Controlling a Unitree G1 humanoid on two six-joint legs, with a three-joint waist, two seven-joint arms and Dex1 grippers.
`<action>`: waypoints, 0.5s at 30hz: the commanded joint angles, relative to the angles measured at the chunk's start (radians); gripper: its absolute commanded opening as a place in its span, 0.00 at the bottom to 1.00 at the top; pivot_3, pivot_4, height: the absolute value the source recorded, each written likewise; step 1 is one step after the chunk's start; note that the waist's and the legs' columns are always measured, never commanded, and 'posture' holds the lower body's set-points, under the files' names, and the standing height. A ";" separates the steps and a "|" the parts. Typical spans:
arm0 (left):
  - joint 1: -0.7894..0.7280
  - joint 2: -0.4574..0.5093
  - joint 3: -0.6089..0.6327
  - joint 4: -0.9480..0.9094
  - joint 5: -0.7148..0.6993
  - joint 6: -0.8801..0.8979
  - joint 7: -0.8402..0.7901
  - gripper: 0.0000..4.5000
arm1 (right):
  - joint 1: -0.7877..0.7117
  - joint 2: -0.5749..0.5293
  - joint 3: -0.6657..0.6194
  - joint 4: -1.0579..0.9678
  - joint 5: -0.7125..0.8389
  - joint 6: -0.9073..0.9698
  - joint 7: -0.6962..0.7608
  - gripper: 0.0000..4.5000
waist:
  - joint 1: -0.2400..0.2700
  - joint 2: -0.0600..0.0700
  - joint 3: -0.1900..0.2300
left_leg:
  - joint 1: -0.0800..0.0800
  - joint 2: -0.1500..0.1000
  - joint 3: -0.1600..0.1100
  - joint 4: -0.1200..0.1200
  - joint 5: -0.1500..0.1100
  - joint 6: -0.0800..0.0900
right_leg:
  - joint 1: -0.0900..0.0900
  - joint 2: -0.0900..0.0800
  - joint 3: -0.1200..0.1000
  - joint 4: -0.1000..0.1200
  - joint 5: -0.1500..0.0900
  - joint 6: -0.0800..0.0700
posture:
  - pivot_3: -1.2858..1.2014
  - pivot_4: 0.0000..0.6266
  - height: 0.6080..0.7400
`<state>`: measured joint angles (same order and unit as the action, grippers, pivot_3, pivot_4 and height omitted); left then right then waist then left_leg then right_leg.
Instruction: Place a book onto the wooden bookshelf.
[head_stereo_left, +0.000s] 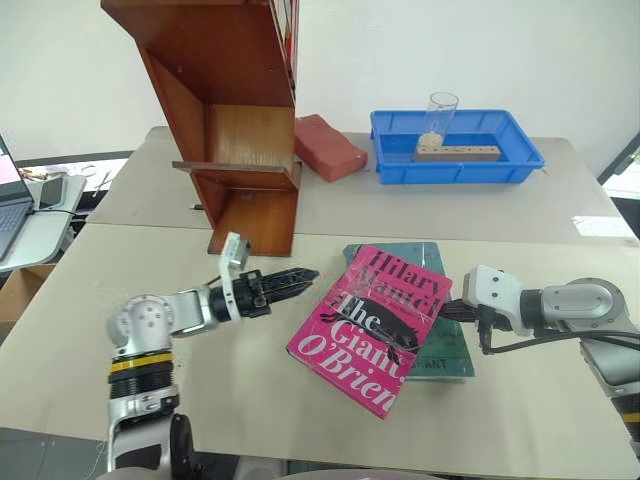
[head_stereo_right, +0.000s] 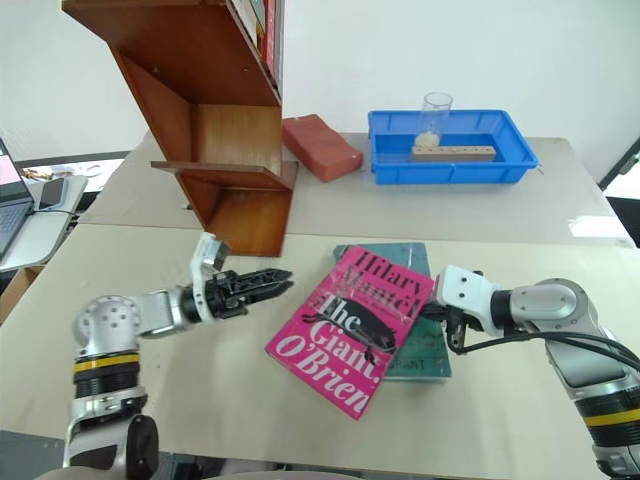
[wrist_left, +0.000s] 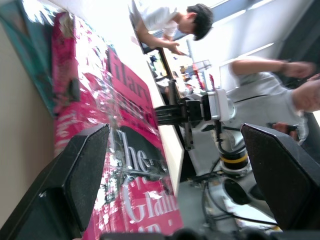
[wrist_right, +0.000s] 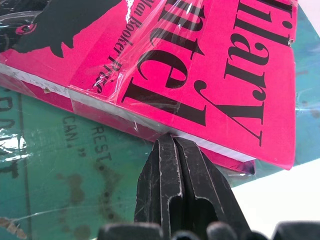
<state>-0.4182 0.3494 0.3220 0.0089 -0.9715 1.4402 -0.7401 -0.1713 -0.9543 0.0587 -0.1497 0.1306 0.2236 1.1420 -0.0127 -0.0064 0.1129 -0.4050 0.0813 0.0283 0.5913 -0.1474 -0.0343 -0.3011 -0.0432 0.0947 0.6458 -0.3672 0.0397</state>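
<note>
Two books lie toward the near right part of the desk (head_stereo_left: 180, 330) in the left eye view. The book (head_stereo_left: 372, 328), bright pink, rests tilted, its right part overlapping the teal-green book (head_stereo_left: 450, 350) beneath it. Its long axis runs diagonally, the "Hilary" end pointing toward the far right and the "O'Brien" end toward the near edge. The left gripper (head_stereo_left: 300, 276) lies level just left of the pink book, pointing at it; its fingers look bunched from this angle. The right gripper (head_stereo_left: 452, 310) reaches in from the right to the pink book's right edge, over the teal one. The wooden bookshelf (head_stereo_left: 235, 120) stands at the far left of the desk, well apart from the pink book. Beside it lies a red block (head_stereo_left: 328, 147), then a blue tray (head_stereo_left: 455, 160) near the far right edge.

Looking along the left gripper, its fingers (wrist_left: 82, 175) stand spread wide, released, with the glossy pink cover between and beyond them; a person leans over in the background.

Looking along the right gripper, its fingers (wrist_right: 172, 185) are clenched together, their tip pushed in under the pink book's page edge, above the teal cover.
</note>
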 joint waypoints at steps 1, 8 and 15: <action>0.035 0.034 -0.105 -0.003 0.087 -0.072 0.020 0.99 | -0.025 -0.005 0.003 -0.003 -0.006 -0.017 0.008 0.00 | 0.002 0.000 0.000 | 0.000 0.000 0.000 0.000 0.000 0.000 | 0.000 0.000 0.000 0.000 0.000 0.000 | 0.52 0.24 0.49; 0.077 0.008 -0.286 0.018 0.162 -0.136 0.006 0.99 | -0.057 0.008 0.028 -0.010 -0.009 -0.008 0.013 0.00 | 0.009 -0.001 0.001 | 0.000 -0.001 0.000 0.000 0.000 0.000 | -0.002 -0.001 0.000 -0.002 0.000 0.000 | 0.52 0.24 0.49; 0.073 -0.063 -0.222 0.043 0.095 -0.144 0.004 0.99 | -0.056 0.040 0.033 -0.064 0.029 0.025 0.004 0.00 | 0.014 0.000 0.000 | 0.001 -0.001 0.000 0.000 0.000 0.000 | -0.001 -0.001 0.000 -0.002 0.000 0.000 | 0.52 0.24 0.49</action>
<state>-0.3459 0.3008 0.0890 0.0537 -0.8444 1.2896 -0.7333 -0.2141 -0.9146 0.1038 -0.1702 0.1377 0.2389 1.1485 0.0010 -0.0067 0.1132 -0.4050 0.0802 0.0278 0.5915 -0.1474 -0.0344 -0.3024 -0.0443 0.0943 0.6438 -0.3672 0.0394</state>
